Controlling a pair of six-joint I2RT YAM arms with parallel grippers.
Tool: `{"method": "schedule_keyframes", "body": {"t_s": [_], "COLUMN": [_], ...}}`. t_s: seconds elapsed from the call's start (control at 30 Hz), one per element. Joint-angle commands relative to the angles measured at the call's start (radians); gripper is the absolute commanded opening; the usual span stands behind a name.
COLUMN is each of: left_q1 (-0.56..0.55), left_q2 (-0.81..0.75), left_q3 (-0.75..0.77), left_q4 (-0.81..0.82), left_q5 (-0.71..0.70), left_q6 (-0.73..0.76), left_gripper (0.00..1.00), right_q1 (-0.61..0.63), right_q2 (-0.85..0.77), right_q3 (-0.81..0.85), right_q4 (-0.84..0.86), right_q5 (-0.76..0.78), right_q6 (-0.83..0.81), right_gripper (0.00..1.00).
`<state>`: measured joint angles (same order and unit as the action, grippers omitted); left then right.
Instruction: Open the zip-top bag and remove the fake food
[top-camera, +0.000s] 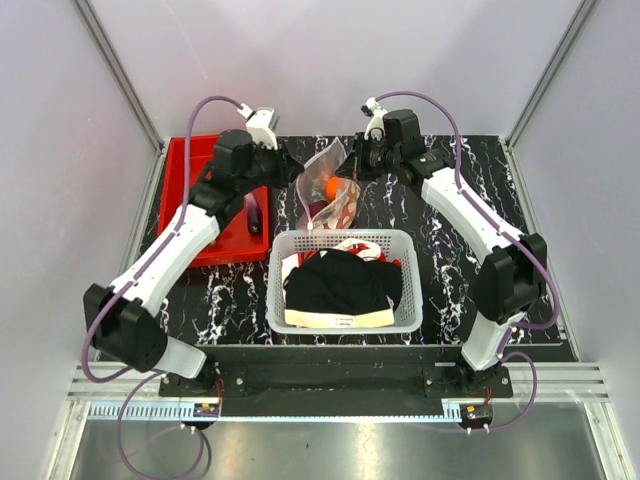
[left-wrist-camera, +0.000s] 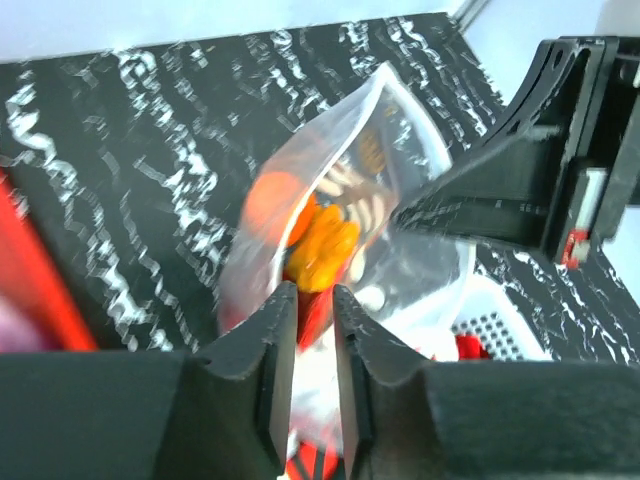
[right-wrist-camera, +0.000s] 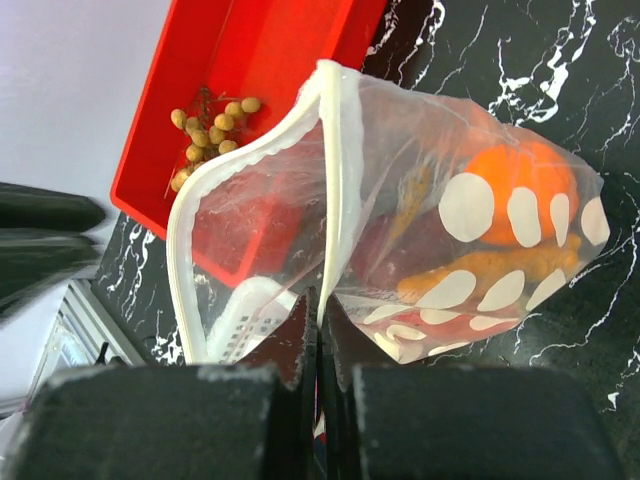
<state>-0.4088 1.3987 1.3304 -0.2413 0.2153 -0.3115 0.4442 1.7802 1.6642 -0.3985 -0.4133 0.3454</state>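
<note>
The zip-top bag (top-camera: 326, 160) hangs in the air between my two grippers, above the far rim of the basket. Its mouth gapes open, the white zip strip (right-wrist-camera: 335, 130) forming a loop. My right gripper (right-wrist-camera: 320, 298) (top-camera: 357, 170) is shut on that strip. Inside the bag (right-wrist-camera: 400, 130) lies fake food: an orange fruit (right-wrist-camera: 520, 185), a dark red piece (right-wrist-camera: 425, 245) and a yellow-orange piece (left-wrist-camera: 325, 250). My left gripper (left-wrist-camera: 312, 290) (top-camera: 297, 172) is at the bag's (left-wrist-camera: 400, 150) left side, jaws a narrow gap apart. The blur hides whether plastic is pinched.
A red bin (top-camera: 185, 180) stands at the back left with several tan nut-like balls (right-wrist-camera: 210, 125) in it. A white mesh basket (top-camera: 400, 300) of black and white clothes sits just in front of the bag, on the black marbled table (top-camera: 450, 270).
</note>
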Motion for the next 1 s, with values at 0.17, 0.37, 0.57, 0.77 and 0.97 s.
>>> {"method": "schedule_keyframes", "body": {"t_s": [0.17,0.37,0.57,0.77,0.97], "left_q1": [-0.084,-0.104,-0.108,-0.108,-0.108], "left_q2": [0.140,0.220,0.330,0.442,0.502], "left_q3": [0.118,0.150,0.184,0.231,0.245], "left_q4": [0.119,0.088,0.073,0.069,0.071], "left_q5": [0.021,-0.022,-0.057,-0.015,0.064], "left_q6": [-0.008,-0.018,-0.014,-0.023,0.011], "left_gripper": [0.18,0.11,0.07,0.05,0.12], "right_q1": [-0.001,0.002,0.008,0.007,0.005], "right_q2": [0.008,0.028,0.045,0.025,0.019], "right_q3": [0.075,0.092,0.109,0.068,0.034], "right_q4": [0.020,0.020,0.026,0.024,0.026], "right_q5": [-0.036,-0.050,-0.044,0.013,0.030], "right_q6": [0.026,0.063,0.101,0.107,0.112], "right_gripper": [0.00,0.00,0.00,0.00,0.00]}}
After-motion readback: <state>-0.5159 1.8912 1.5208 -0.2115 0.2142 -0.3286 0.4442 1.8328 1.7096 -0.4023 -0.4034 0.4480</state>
